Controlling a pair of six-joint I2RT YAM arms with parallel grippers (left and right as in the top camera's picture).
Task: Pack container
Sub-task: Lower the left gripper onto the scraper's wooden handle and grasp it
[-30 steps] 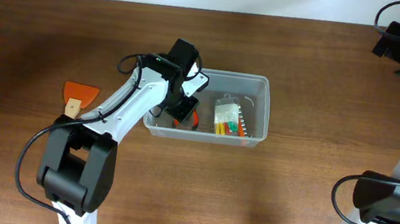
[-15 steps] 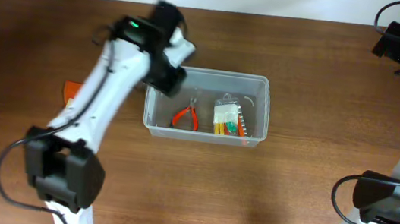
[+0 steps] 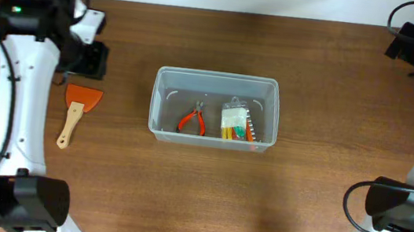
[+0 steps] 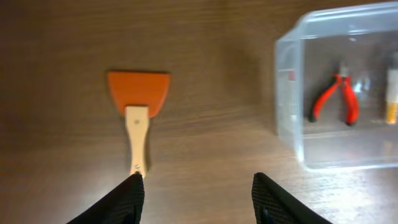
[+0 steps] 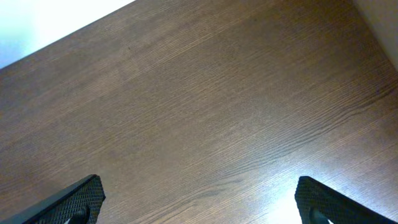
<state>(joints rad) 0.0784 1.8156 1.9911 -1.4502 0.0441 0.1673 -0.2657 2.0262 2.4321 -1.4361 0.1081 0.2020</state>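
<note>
Left tool [image 4: 198,186]: fingers apart, nothing between them, hanging above the bare counter [image 4: 205,143]. Dark wood-grain top, matte.

Just past the left finger: a scraper [image 4: 138,118] lying flat, pale wooden handle toward the tool, orange blade away from it. Probably light and stiff. The low profile makes it awkward to pinch; the handle is likely the best hold, across its narrow width, since the blade looks too thin and wide.

Further right: the container [image 4: 289,93], a clear plastic tub with rounded corners and a lipped rim, upright, mid-counter, well apart from the scraper. Thin smooth walls, so likely light, a bit flexible and slippery, and may slide if bumped. If it must be moved, pinch a wall under the rim, not the corners.

Inside it: red-handled pliers [image 4: 336,99] flat on the floor, left half. In the right half, seen from overhead, a clear packet [image 3: 236,122] of small coloured pieces; exact contents too small to tell.

Farthest: right tool [image 5: 198,199], fingers wide apart, holding nothing, over bare counter at the far right corner, well away from the tub.
</note>
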